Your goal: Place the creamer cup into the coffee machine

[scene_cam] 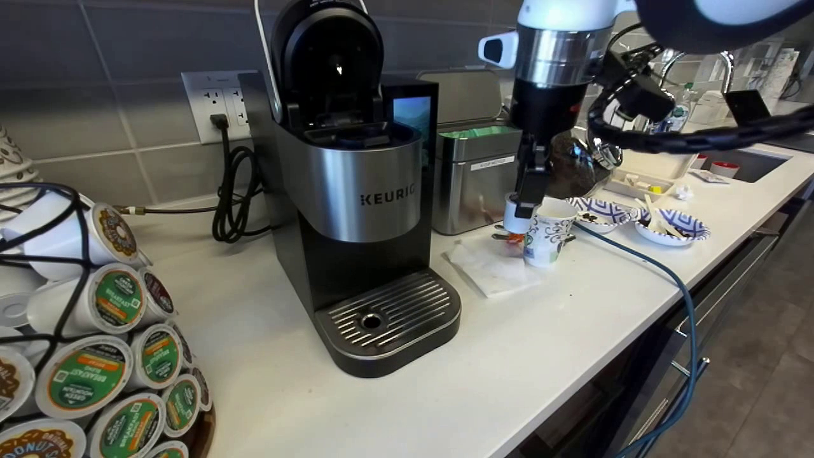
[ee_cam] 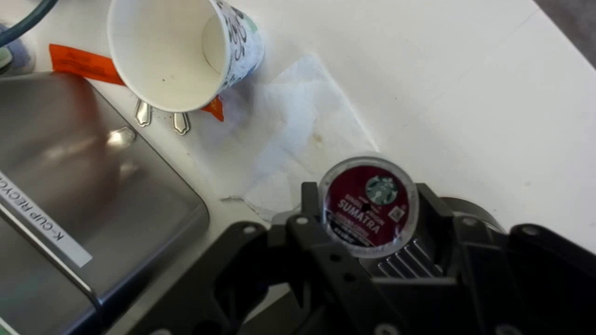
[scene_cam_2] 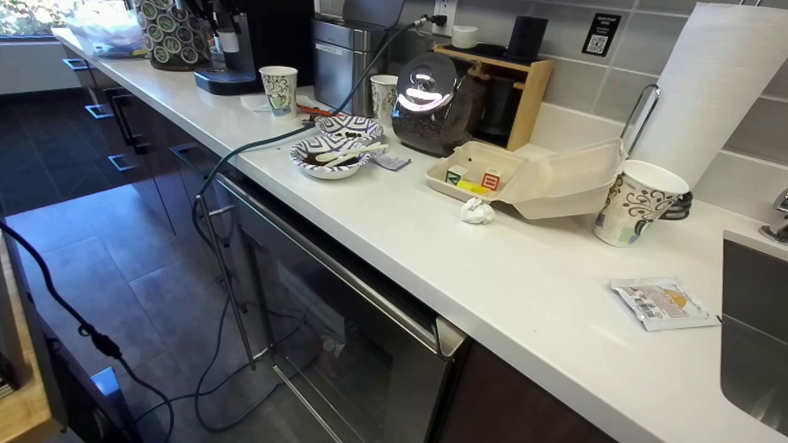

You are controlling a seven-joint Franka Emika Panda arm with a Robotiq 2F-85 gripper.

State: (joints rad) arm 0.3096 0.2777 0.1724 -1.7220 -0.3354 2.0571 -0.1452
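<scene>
Black tool point(ee_cam: 372, 204) holds the coffee pod point(ee_cam: 368, 207) between its jaws.

The white shell point(scene_cam: 565, 14) gleamed, a white, dark-faced lug point(scene_cam: 499, 49) stuck out, a silver band point(scene_cam: 553, 57) flashed, then black! A thick black cable point(scene_cam: 699, 138) curved alongside; silver screw heads point(ee_cam: 301, 220) dotted the black, angular tool point(ee_cam: 370, 204).
</scene>
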